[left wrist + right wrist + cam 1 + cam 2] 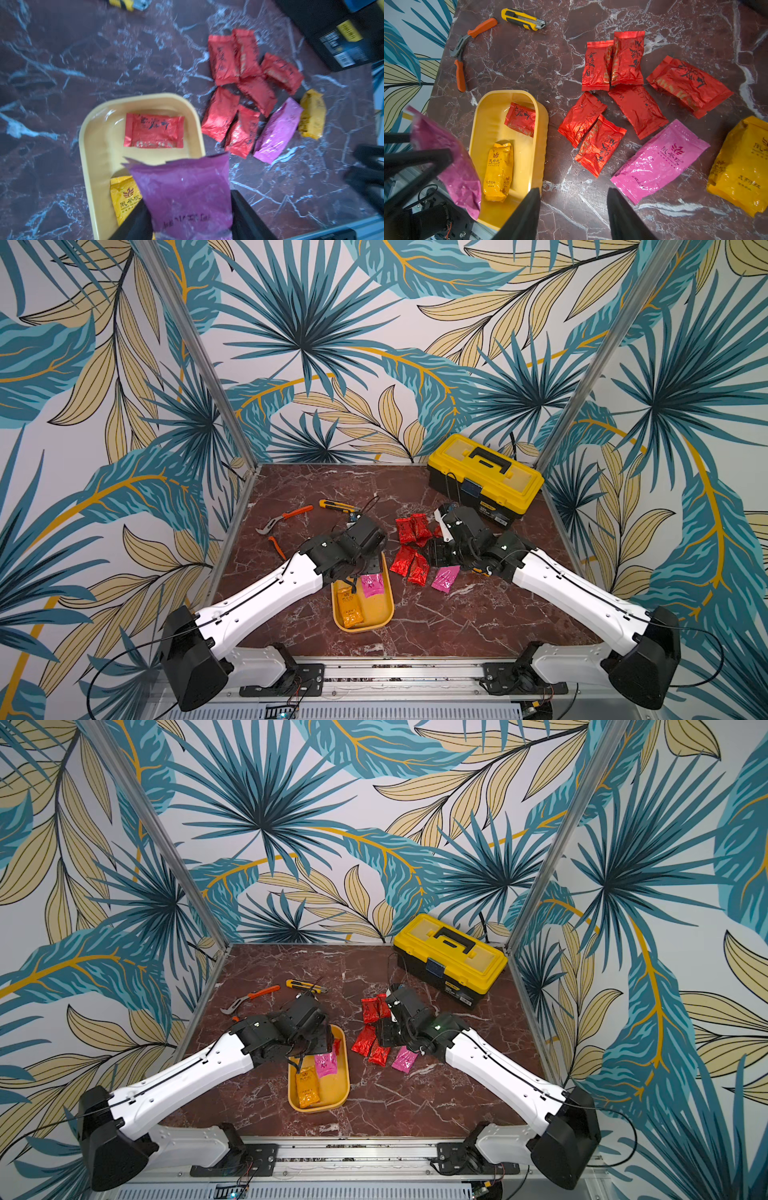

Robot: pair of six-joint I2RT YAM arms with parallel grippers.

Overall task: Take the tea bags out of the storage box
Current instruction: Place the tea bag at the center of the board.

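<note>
Dark red marble table (415, 626) with white veins, leafy teal-and-gold wallpaper (332, 323) behind. The tea bags are crinkly, shiny foil. The left gripper (188, 199) is clamped tight on a pink sachet (180, 178), held over the storage box (380, 610), a shallow mustard tray. Inside the box lie one red sachet (521, 119) and one orange-yellow sachet (498, 172). Beside the box, towards the right arm, sit six loose red sachets (600, 145), a second pink one (658, 160) and another orange-yellow one (741, 166), cut off at the frame edge. The right gripper (573, 190) hovers just beside the box, jaws apart, gripping nothing. In both top views the left arm hides the box's far end. The left wrist view is smeared and the held sachet's print is unreadable. Beyond the box lie a utility knife (522, 18), pliers (467, 43) and a toolbox (486, 472).
</note>
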